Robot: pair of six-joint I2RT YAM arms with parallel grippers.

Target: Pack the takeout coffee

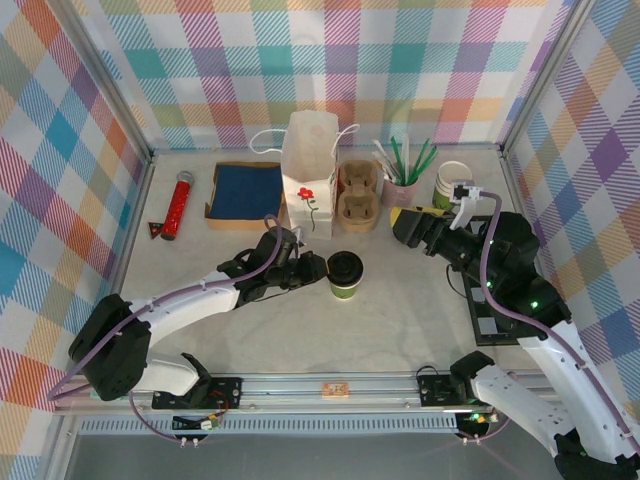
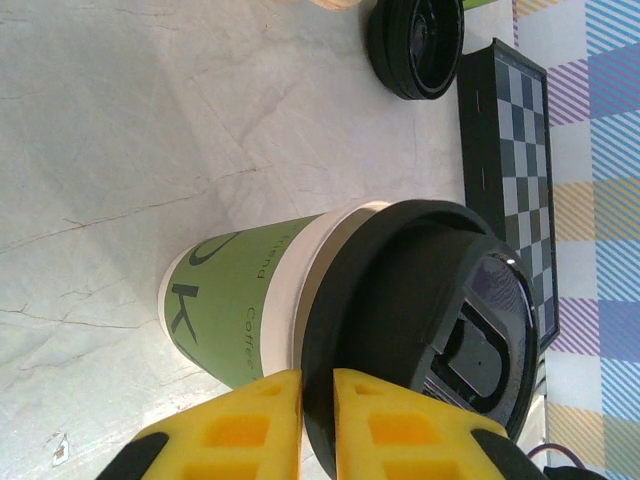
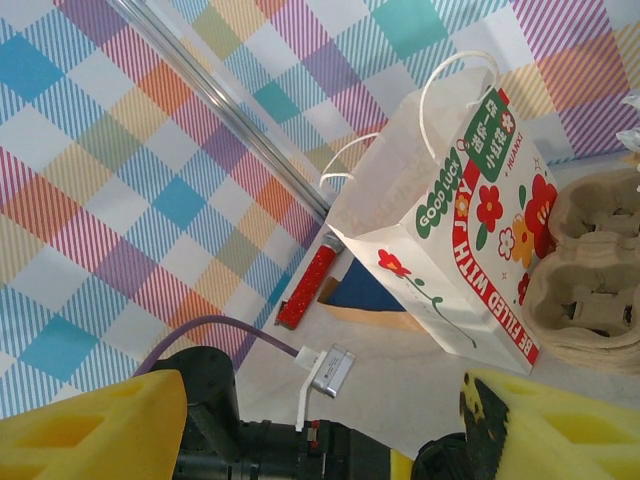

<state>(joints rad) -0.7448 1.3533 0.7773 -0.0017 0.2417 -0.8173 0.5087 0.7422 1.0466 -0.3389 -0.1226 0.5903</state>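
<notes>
Finds the takeout coffee (image 1: 345, 275) upright on the tabletop (image 1: 400, 330), a green cup under a round black lid (image 2: 420, 310), right at the tips of the left jaws and just to their right in the top view. Shows the left jaws nearly closed, yellow fingertips (image 2: 250, 425) parted by a thin slit with nothing in it, set low against the lid's rim; cannot tell whether touching. Beyond the coffee from the left jaws, puts a loose black lid (image 2: 415, 45) flat beside a black checkered board (image 2: 505, 170). Farther off, past the left jaws, stands a white paper bag (image 1: 308, 175) with red flowers and looped handles, a cardboard cup carrier (image 1: 358, 195) just at its right. Keeps the right jaws spread wide and empty, yellow pads (image 3: 90, 420) at either side of the wrist view, aimed at the bag with the carrier toward their right pad. Ahead of the right jaws, past the bag, lays a red tube (image 3: 310, 285) next to a blue-lined box (image 1: 245, 193). Near the right jaws, at the back, holds a pink cup of straws (image 1: 402, 185) and a stack of green-and-cream cups (image 1: 452, 185).
</notes>
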